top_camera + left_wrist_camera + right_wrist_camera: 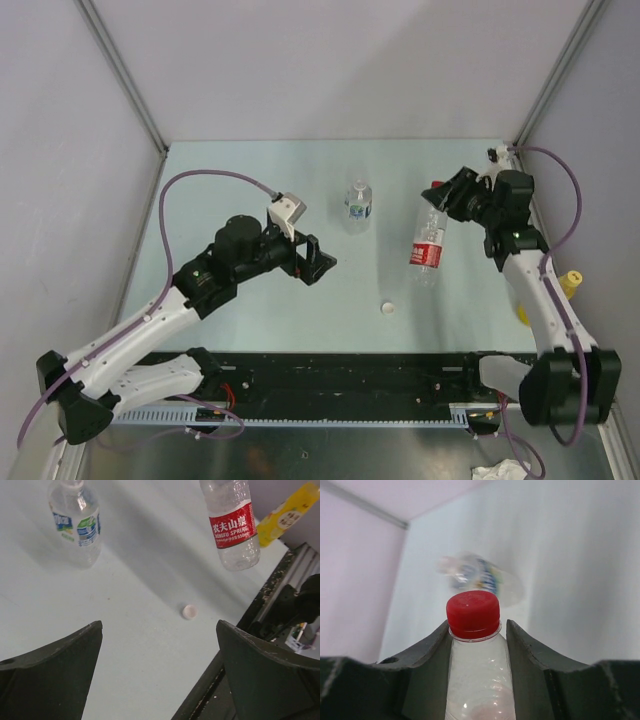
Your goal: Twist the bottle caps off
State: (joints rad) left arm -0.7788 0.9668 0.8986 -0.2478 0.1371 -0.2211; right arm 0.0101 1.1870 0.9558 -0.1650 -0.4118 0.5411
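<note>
My right pincer [475, 630] grasps the neck of the red-label bottle [428, 250], just under its red cap [473, 612]. My left pincer [159, 625] hangs released above the bench [250, 180]. A white cap [387, 308] lies loose near the red-label bottle. The blue-label bottle [358, 205] stands farther back.

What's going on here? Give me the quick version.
The right gripper is shut on the neck of the red-label bottle, just below its red cap, which is on. The left gripper hangs open and empty over the table. A white cap lies loose on the table, not far from the blue-green-label bottle. A yellow bottle is at the table's right edge.
</note>
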